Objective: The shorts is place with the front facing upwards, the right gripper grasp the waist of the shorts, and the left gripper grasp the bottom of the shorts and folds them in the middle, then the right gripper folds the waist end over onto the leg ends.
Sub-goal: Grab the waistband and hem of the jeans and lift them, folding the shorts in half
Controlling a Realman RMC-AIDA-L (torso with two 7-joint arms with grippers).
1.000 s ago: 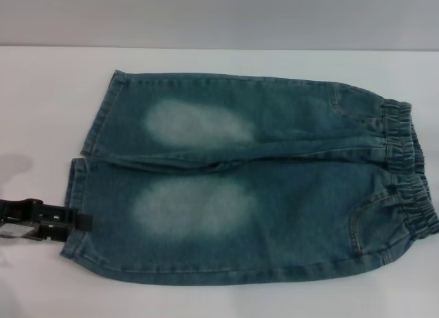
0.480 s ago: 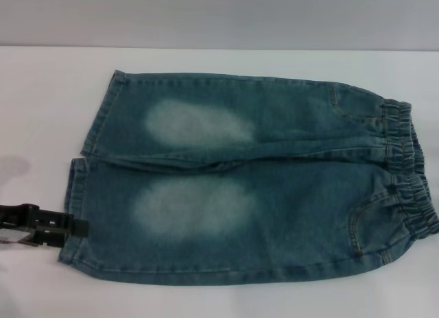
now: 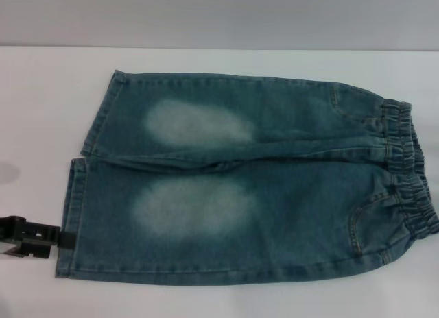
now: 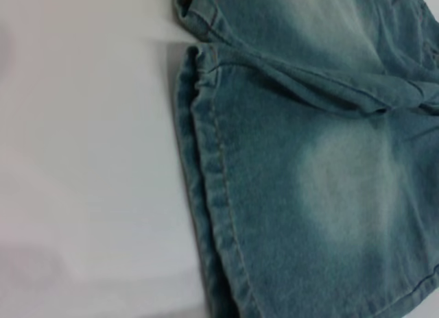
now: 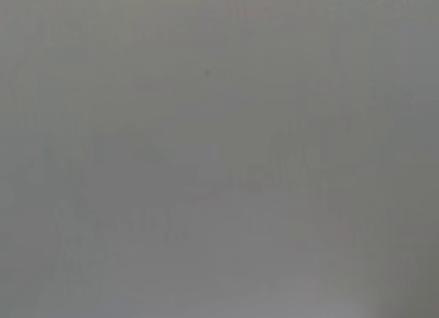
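Blue denim shorts [image 3: 247, 188] lie flat and front up on the white table [image 3: 41, 112]. The elastic waist [image 3: 408, 174] is at the right and both leg ends are at the left. My left gripper [image 3: 59, 240] is low at the left, right against the hem [image 3: 67, 222] of the nearer leg, near that leg's front corner. The left wrist view shows that hem [image 4: 206, 194] and the faded patch of the shorts [image 4: 343, 188] from close up. My right gripper is out of view; its wrist view shows only a plain grey surface.
White table surface surrounds the shorts, with a wide bare strip to the left of the leg ends [image 4: 82, 160]. A grey wall [image 3: 219, 16] runs behind the table's far edge. The waist reaches almost to the right border of the head view.
My left gripper has slid toward the table's near edge along the nearer leg's hem. That hem's lower corner has shifted slightly with it. The rest of the shorts has not moved.
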